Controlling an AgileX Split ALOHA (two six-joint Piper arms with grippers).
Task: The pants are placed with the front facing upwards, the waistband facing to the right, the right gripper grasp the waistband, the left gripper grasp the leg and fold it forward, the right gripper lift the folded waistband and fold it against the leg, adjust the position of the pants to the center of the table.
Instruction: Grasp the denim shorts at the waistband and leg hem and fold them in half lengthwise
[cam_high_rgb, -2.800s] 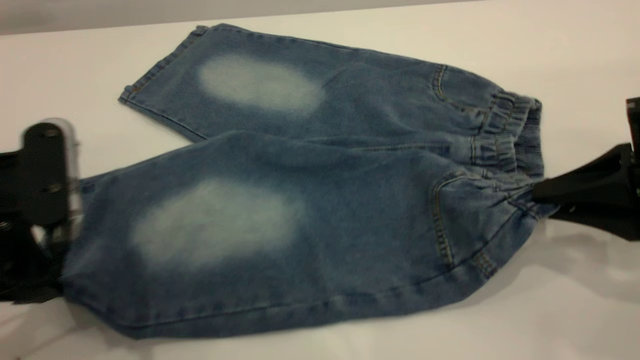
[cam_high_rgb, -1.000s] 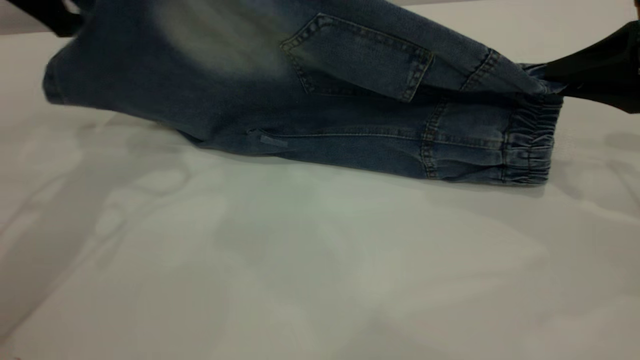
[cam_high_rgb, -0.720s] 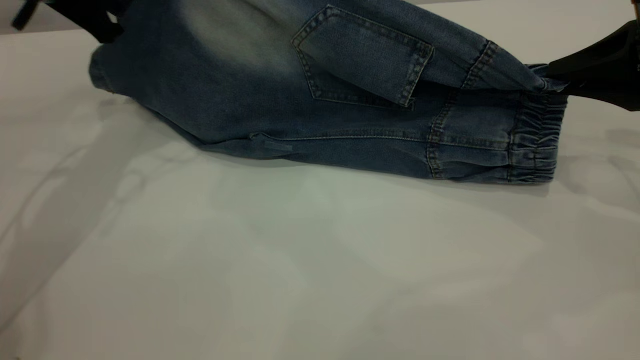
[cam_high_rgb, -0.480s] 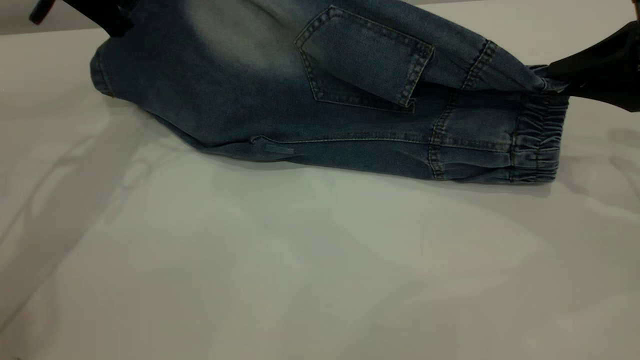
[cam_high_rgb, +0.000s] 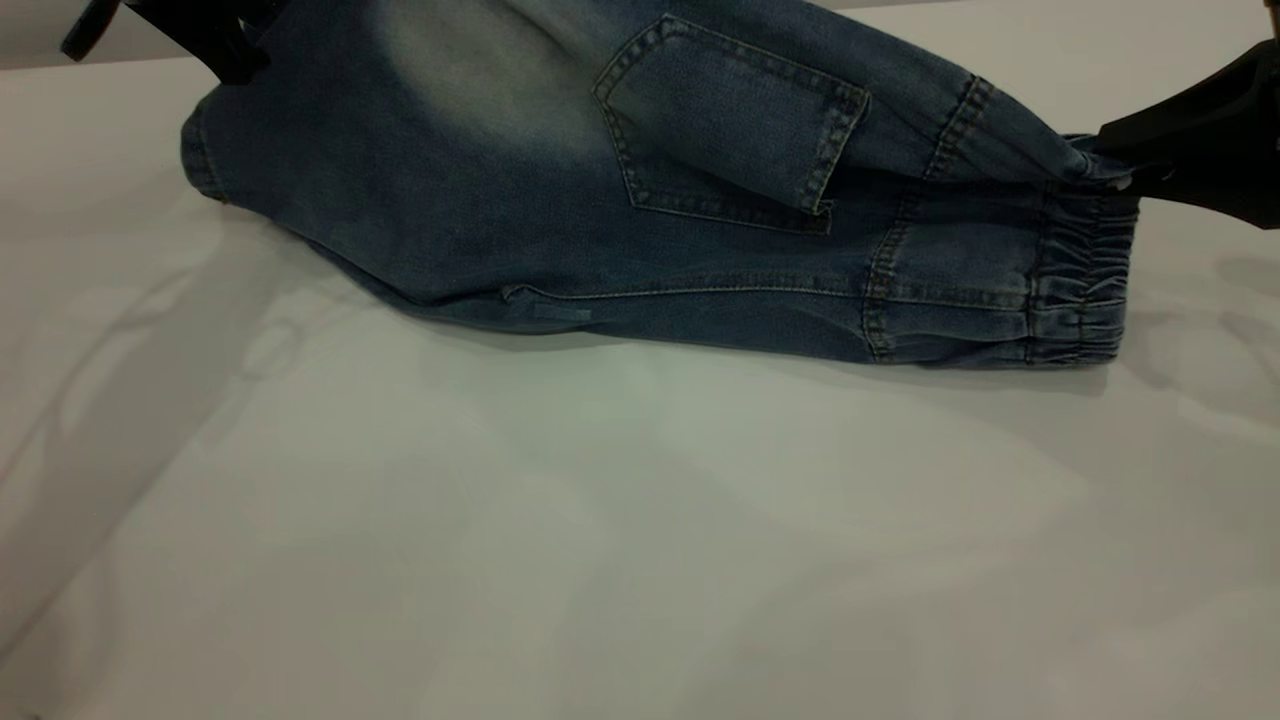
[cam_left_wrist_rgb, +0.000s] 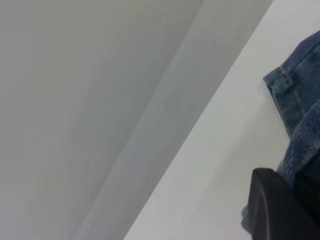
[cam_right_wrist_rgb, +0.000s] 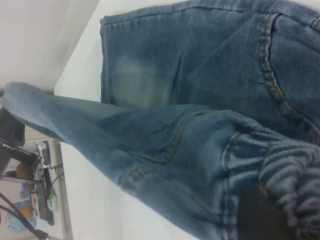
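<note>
Denim pants (cam_high_rgb: 560, 190), short, blue, lying across the far half of a white desk (cam_high_rgb: 600, 540); one leg is lifted and carried over the other, so the back face with a patch pocket (cam_high_rgb: 730, 130) and a pale faded patch (cam_high_rgb: 460, 70) faces the exterior view. Lower fold edge rests on the desk; gathered elastic waistband (cam_high_rgb: 1085, 270) at the right end, its lower part on the surface. Right claw (cam_high_rgb: 1120, 165), matte black, pressed together on the upper corner of the waistband, holding that corner raised off the desk. Left claw (cam_high_rgb: 215, 50), black, at the upper left edge of the exterior view, pinching the leg hem and holding it above the desk. Left wrist view: a black finger (cam_left_wrist_rgb: 272, 210) against denim, a stitched hem corner (cam_left_wrist_rgb: 287, 87) beyond it. Surface: smooth, plain white, with soft shadows and faint reflections. Room: grey wall (cam_high_rgb: 60, 35) behind the desk's far edge; right wrist view shows cluttered equipment and cables (cam_right_wrist_rgb: 30, 200) past the desk.
</note>
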